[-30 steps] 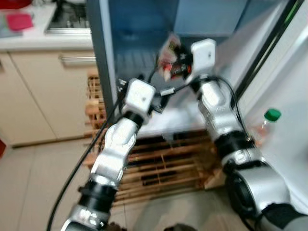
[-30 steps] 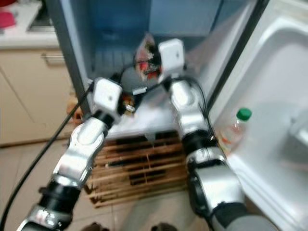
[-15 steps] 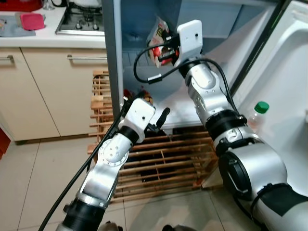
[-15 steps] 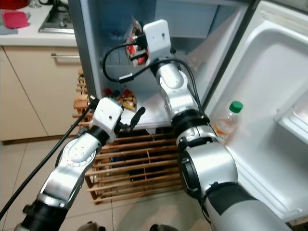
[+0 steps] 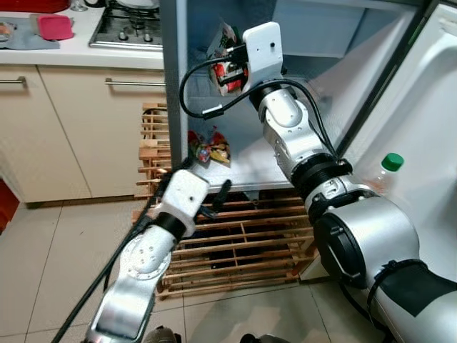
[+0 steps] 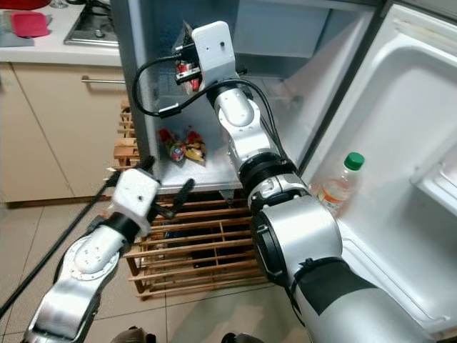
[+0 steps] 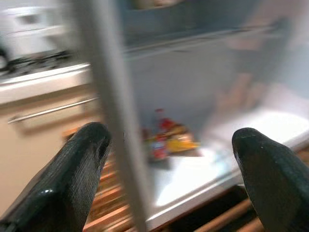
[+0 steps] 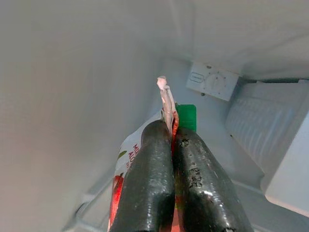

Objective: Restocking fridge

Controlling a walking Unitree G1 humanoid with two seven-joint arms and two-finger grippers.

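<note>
While reaching high into the open fridge (image 5: 314, 78), right gripper (image 8: 173, 140) clamped tight on a red-and-white snack pouch (image 5: 223, 61) near the upper back wall, left gripper (image 7: 169, 145) spread wide, low before the bottom shelf (image 5: 250, 168) and its small packets (image 5: 208, 148).

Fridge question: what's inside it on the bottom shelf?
A small heap of colourful packets lies on the fridge floor near its left wall. The right arm covers part of the shelf.

The pouch (image 8: 126, 162) was white with red print and a green patch; the right gripper's (image 8: 172, 140) fingers were black; the fridge (image 5: 343, 64) interior was pale blue-white; snack packets (image 5: 208, 148) at seven o'clock of the pouch were red and yellow; the bottle (image 6: 338, 184) wore a green cap; the rack (image 5: 243, 243) was pale wood.
</note>
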